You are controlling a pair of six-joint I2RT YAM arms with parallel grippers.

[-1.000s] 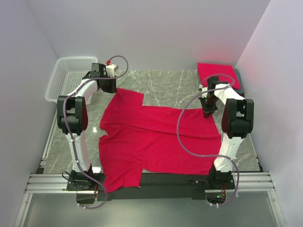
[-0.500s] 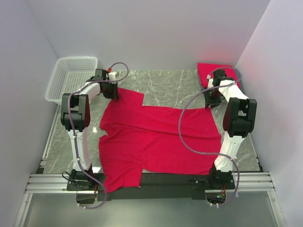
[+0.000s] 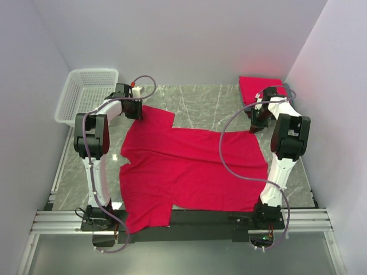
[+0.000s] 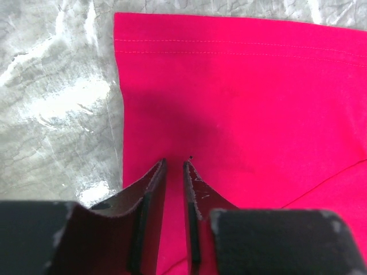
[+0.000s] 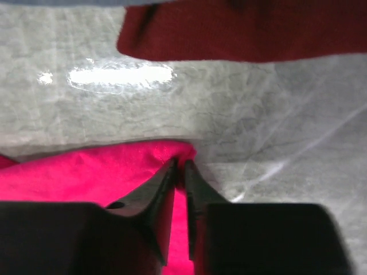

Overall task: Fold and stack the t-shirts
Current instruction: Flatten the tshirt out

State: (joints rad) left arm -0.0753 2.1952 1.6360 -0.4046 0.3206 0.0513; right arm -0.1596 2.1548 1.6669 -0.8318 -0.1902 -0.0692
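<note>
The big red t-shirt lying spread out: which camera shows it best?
The top external view: it takes in the whole red t-shirt, spread flat with both sleeves showing. The left wrist view shows only one corner with a stitched hem; the right wrist view shows only a small bunched corner.

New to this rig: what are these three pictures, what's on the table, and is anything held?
The machine: a left arm and a right arm at the near edge of a table. The overhead picture shows both; the other two come from cameras on each wrist, looking past its own tool. A red t-shirt lies spread on it, a folded stack far right, a white basket far left. The right tool pinches the shirt's corner. The left tool is nearly closed over a sleeve; grip unclear.
</note>
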